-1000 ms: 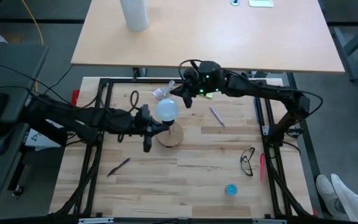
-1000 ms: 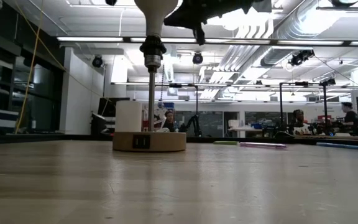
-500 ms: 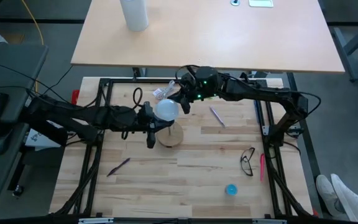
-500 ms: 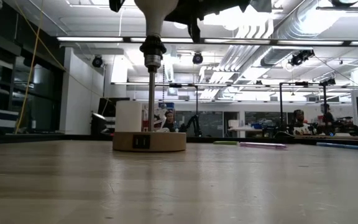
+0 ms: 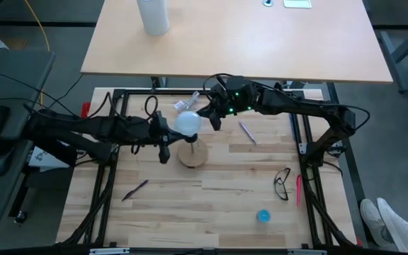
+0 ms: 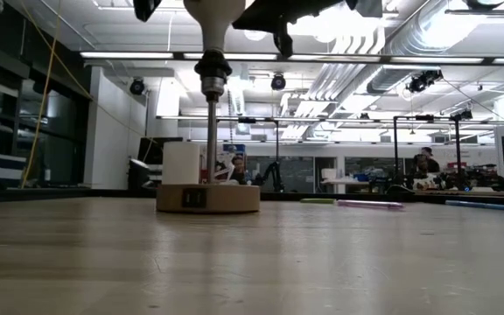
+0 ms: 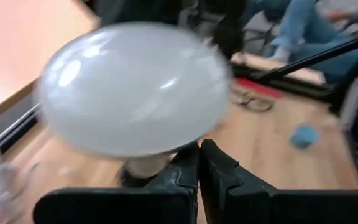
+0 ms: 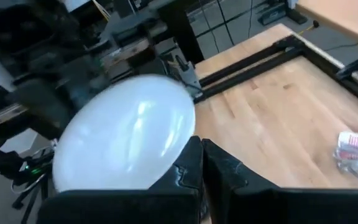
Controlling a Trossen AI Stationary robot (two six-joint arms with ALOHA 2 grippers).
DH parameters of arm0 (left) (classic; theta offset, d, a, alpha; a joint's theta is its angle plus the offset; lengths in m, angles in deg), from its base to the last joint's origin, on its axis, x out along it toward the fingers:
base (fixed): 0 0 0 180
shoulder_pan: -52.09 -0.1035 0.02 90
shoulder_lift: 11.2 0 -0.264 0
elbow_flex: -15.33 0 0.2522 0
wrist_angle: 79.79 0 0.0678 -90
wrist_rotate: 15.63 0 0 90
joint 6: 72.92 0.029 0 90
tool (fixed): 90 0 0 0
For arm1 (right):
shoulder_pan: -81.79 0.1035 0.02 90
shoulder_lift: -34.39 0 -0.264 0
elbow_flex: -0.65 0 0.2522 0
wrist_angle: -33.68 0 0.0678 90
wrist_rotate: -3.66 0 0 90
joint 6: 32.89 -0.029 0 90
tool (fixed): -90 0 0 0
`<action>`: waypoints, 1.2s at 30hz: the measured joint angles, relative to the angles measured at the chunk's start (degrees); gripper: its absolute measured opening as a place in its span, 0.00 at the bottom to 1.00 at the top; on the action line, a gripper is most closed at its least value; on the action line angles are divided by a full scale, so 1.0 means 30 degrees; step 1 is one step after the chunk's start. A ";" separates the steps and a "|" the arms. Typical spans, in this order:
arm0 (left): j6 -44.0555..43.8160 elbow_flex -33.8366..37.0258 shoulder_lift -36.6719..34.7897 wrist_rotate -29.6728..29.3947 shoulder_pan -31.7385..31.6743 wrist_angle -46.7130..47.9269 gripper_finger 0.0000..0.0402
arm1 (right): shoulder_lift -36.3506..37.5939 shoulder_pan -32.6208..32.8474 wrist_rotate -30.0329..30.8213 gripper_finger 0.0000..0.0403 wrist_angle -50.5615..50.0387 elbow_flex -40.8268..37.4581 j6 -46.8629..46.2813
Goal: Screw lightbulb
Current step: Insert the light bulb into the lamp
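Note:
The white lightbulb (image 5: 188,124) sits by its base in the black socket (image 6: 210,70) of a thin post on a round wooden disc (image 6: 206,198). That disc rests flat on the table. My left gripper (image 5: 167,140) is shut at the globe's left side; the left wrist view has its fingertips (image 7: 199,155) just under the globe (image 7: 129,87). My right gripper (image 5: 214,117) is shut at the globe's far right side, its fingertips (image 8: 201,155) at the edge of the globe (image 8: 129,140). My left gripper comes nearly level from the table's left, with its shut fingertips at the globe's lower side (image 7: 179,142), beside the neck. I cannot tell whether they touch it. My right gripper comes slanting down from the far right, its shut fingertips against the globe's side (image 8: 185,134). The bulb stands upright in the socket.
A clear wrapper (image 5: 185,105) lies behind the bulb and a pen (image 5: 248,132) to its right. Glasses (image 5: 282,183), a pink pen (image 5: 298,190) and a blue cap (image 5: 263,216) lie near right. A dark pen (image 5: 136,189) lies near left. A tall white cylinder (image 5: 153,15) stands on the far desk.
My left gripper has swung a little toward the table's far edge along the bulb's left side and tipped further down. My right gripper has shifted slightly toward the near edge beside the globe. Both have stayed shut.

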 joint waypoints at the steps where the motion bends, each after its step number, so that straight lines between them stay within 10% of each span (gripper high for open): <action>1: -0.0001 0.0014 -0.0055 -0.0130 -0.0119 0.0460 0.00 | 0.0044 0.0066 -0.0061 0.00 -0.0114 0.0000 -0.0009; 24: 0.0362 0.0034 -0.2275 -0.1085 -0.3329 0.8483 0.00 | 0.2196 0.2634 0.2678 0.00 -0.4814 0.0000 0.0180; 36: -0.2671 0.0036 -0.1893 0.0071 0.2088 0.1561 0.00 | 0.0398 -0.1693 0.1177 0.00 0.1084 0.0002 -0.0173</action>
